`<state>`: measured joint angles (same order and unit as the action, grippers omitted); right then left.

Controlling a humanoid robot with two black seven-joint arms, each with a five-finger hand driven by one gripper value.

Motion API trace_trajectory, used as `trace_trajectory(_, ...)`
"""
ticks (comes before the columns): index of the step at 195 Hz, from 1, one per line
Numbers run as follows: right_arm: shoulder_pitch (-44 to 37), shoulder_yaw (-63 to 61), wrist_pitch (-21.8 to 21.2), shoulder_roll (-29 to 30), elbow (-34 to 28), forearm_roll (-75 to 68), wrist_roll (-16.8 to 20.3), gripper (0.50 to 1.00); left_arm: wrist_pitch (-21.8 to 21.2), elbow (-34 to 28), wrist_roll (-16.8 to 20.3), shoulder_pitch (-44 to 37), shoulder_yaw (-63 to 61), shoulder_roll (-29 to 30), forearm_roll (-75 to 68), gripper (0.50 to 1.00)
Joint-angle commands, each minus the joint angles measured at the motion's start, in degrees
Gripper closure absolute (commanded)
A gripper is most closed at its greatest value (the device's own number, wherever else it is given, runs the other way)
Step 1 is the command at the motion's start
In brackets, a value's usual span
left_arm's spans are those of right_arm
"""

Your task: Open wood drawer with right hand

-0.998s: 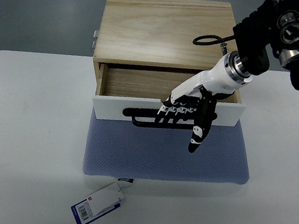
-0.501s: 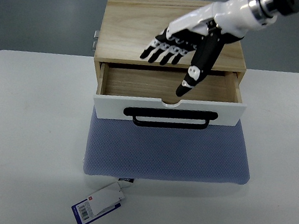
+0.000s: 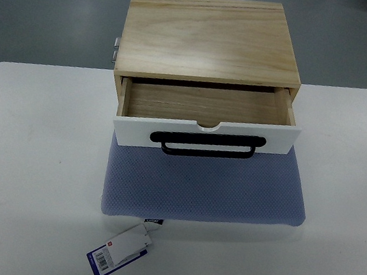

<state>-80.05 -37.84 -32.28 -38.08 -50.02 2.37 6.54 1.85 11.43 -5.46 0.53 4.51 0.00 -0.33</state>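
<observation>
Neither robot hand in frame, so we can't tell whether either one is spread, curled or gripping; no hand near the drawer.

We see the wood drawer (image 3: 208, 110) pulled partway out of its wooden box (image 3: 209, 37), which sits at the back middle of the white tabletop (image 3: 29, 156). The drawer's white front panel (image 3: 208, 136) hangs over the rear edge of a blue mesh pad (image 3: 204, 185), with the black handle (image 3: 207, 143) running across the front, nobody on it. Inside the drawer we only see bare wood floor, nothing stored in the exposed part; the rear part is hidden under the box top. A blue-and-white barcode tag (image 3: 118, 250) lies on the tabletop just off the pad's near-left corner. A small metal fitting (image 3: 115, 47) shows on the box's left side.
</observation>
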Motion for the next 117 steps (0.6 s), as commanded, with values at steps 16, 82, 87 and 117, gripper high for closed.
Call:
trace_trajectory(16,9.82,-16.21,3.62,11.19,15.75,-2.37,-8.39,0.56,0.0,0.79,-0.07,-0.01,-0.03,0.0,-0.02,0.5)
trace_trajectory(82,18.97,-29.13,4.24,23.49,37.46,-12.21,-14.45,0.556,0.0,2.46,0.01,-0.01,-0.03,0.0,-0.02,0.5)
trace_trajectory(87,20.54,-29.13,4.24,24.19,37.46,-13.18,-14.45,0.556,0.0,2.46,-0.07,-0.01,0.05,0.0,-0.02,0.5)
trace_trajectory(117,23.54,-29.22,4.15,27.01,37.46,-13.79,-14.45,0.556,0.0,2.37,0.01,-0.01,-0.03,0.0,0.07,0.5)
